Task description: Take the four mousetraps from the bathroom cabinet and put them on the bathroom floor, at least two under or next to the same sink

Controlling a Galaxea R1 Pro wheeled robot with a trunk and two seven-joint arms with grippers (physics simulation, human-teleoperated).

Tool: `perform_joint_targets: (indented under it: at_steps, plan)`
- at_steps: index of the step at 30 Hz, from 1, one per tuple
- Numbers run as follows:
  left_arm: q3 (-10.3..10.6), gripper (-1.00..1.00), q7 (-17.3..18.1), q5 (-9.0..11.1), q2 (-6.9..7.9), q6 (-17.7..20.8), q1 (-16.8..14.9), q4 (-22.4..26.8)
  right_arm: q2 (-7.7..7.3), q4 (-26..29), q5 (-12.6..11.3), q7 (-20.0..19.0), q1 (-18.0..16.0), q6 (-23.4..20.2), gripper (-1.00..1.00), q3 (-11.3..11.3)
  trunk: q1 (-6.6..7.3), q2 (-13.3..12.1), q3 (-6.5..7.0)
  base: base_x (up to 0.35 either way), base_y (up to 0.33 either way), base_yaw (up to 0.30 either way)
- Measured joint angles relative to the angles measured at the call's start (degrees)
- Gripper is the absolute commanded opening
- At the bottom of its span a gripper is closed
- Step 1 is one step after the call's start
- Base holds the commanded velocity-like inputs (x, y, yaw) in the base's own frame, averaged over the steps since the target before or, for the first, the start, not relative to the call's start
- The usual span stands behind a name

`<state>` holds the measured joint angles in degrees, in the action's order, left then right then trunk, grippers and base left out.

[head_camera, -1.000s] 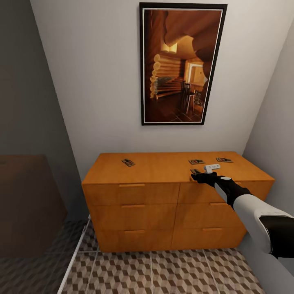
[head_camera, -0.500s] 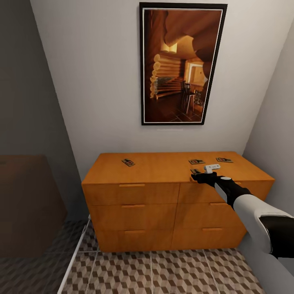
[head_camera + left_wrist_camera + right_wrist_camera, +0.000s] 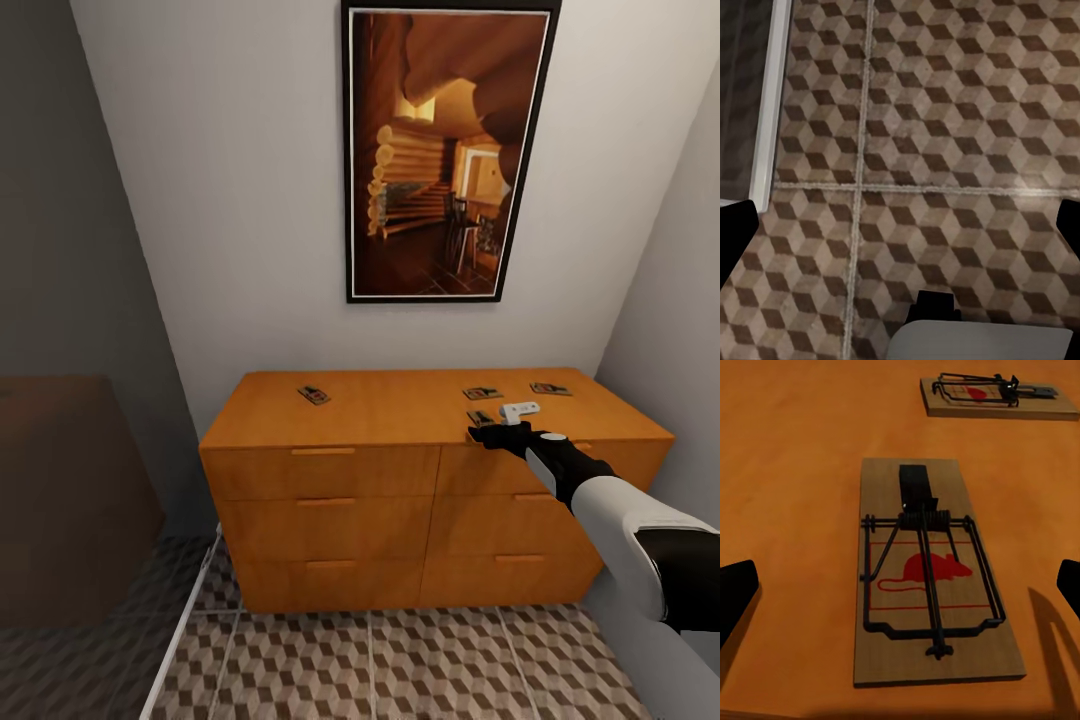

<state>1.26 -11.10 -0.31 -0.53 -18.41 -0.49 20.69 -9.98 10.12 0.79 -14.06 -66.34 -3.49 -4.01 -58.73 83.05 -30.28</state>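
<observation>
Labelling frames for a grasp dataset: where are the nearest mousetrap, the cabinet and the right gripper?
Nearest mousetrap (image 3: 934, 600), right wrist view, printed board.
Cabinet (image 3: 322, 501), head view, left middle drawer front.
Right gripper (image 3: 490, 434), head view, between its fingertips.

A tall framed picture (image 3: 447, 152) of a log-cabin interior hangs on the white back wall (image 3: 230, 200). To the picture's lower left stands a dim brown block (image 3: 70, 490), with a white floor strip (image 3: 180, 625) just beside it.

No words, numbers or brand names can be read anywhere. The one printed sign is a red mouse outline inside a red frame on the nearest mousetrap (image 3: 934, 581).
</observation>
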Motion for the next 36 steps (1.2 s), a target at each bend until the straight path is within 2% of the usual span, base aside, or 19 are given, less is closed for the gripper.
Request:
perform_joint_targets:
  at_steps: [36]
  plan:
    - [0.07, 1.0, 0.01, 0.0, 0.0, 0.03, 0.0, 0.0, 0.0, -0.05, 0.0, -0.1, 0.0, 0.0, 1.0, 0.0, 0.0, 0.0, -0.23, 0.0, 0.0, 0.0]
